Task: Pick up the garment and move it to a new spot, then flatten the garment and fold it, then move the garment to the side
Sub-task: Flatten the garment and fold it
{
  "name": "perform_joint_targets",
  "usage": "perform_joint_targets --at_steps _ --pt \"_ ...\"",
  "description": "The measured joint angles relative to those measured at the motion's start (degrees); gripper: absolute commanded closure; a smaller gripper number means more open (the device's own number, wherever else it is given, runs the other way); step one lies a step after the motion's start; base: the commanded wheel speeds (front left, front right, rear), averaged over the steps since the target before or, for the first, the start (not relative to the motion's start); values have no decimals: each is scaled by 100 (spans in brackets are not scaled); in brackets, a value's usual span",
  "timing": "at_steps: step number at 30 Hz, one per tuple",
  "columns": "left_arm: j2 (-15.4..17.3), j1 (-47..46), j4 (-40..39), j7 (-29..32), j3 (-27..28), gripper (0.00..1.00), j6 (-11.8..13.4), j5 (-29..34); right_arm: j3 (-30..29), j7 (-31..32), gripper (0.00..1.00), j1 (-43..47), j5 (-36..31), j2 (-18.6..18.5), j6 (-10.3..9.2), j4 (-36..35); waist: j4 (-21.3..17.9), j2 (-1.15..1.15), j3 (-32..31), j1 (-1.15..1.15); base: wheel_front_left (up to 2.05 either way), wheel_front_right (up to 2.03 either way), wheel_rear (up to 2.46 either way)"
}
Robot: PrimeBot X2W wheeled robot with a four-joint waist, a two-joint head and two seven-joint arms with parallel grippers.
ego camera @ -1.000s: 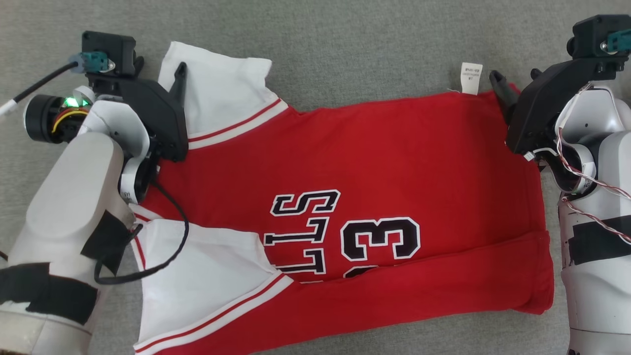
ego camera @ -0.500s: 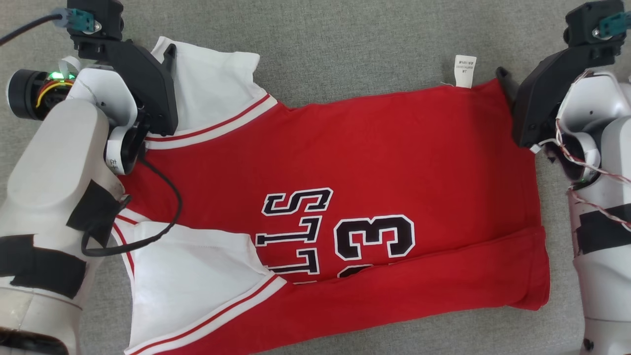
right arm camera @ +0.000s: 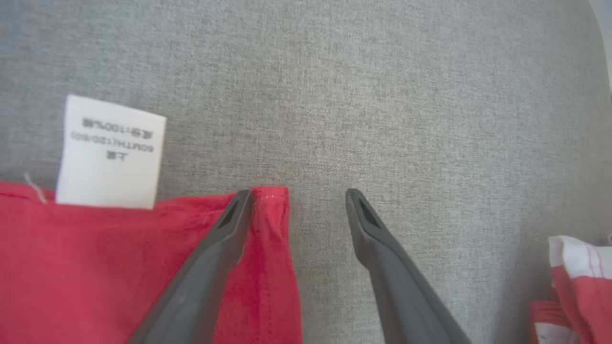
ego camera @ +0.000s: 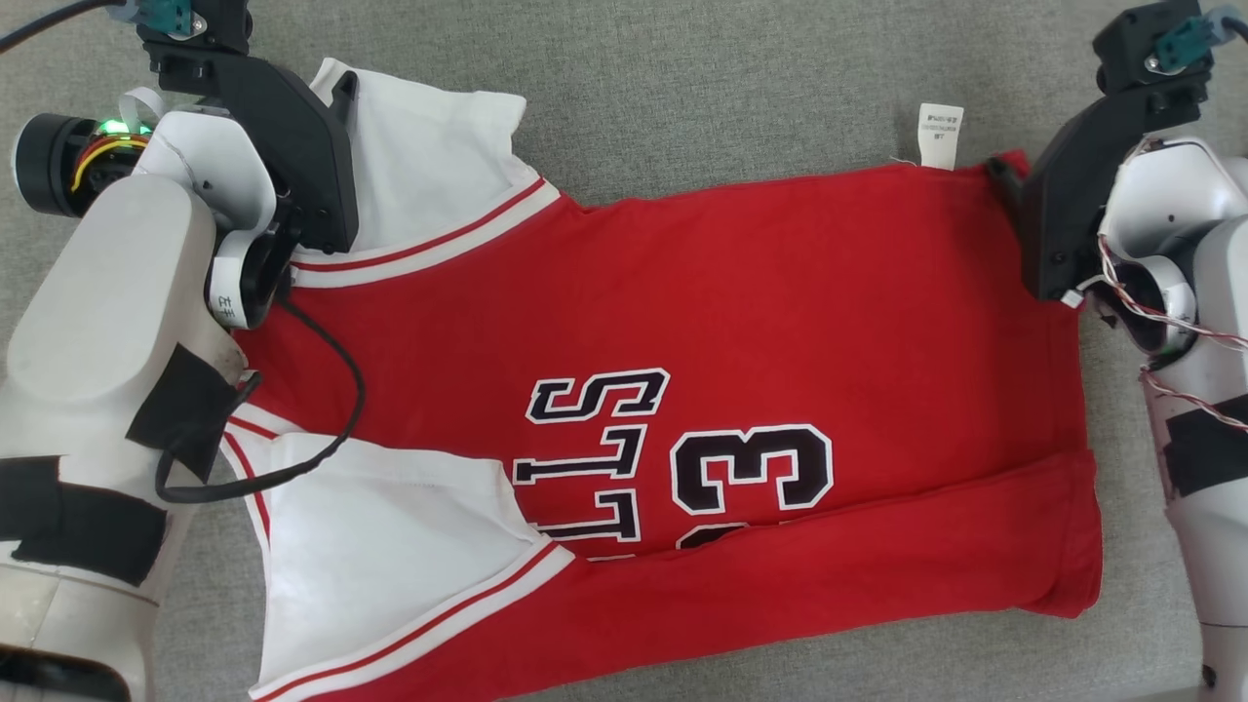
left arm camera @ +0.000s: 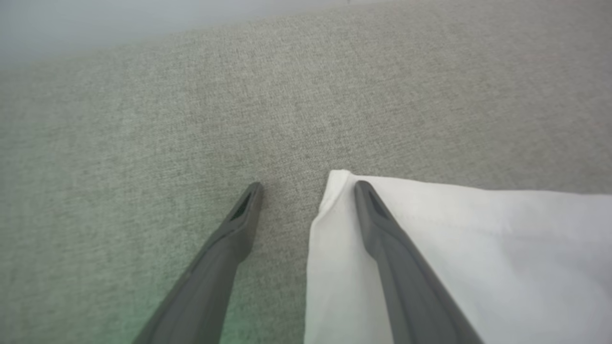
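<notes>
Sleeve (ego camera: 419, 166) corner now nearer left tool (left arm camera: 308, 188)

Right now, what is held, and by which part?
Nothing is held. Both stand open: the left end effector over the white sleeve edge, the right end effector over the red hem corner.
</notes>
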Motion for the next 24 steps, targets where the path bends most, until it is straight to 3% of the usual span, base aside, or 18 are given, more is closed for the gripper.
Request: perform_joint_targets --at_steps 5,8,12,24 --pt "18 25 -93 71 -29 0 49 -19 174 133 0 82 219 -197 0 -99 9 0 -4 0 0 0 0" --pt "11 48 -131 97 -54 0 101 -19 303 263 7 155 450 -283 -5 -220 18 0 -11 0 0 0 0" --pt "2 60 -165 43 -69 0 170 -11 366 148 0 222 605 -326 -15 -420 22 0 15 0 0 0 0" --pt "-23 90 -151 -36 -145 0 221 -15 381 48 0 297 549 -375 -14 -347 53 0 -20 1 0 0 0"
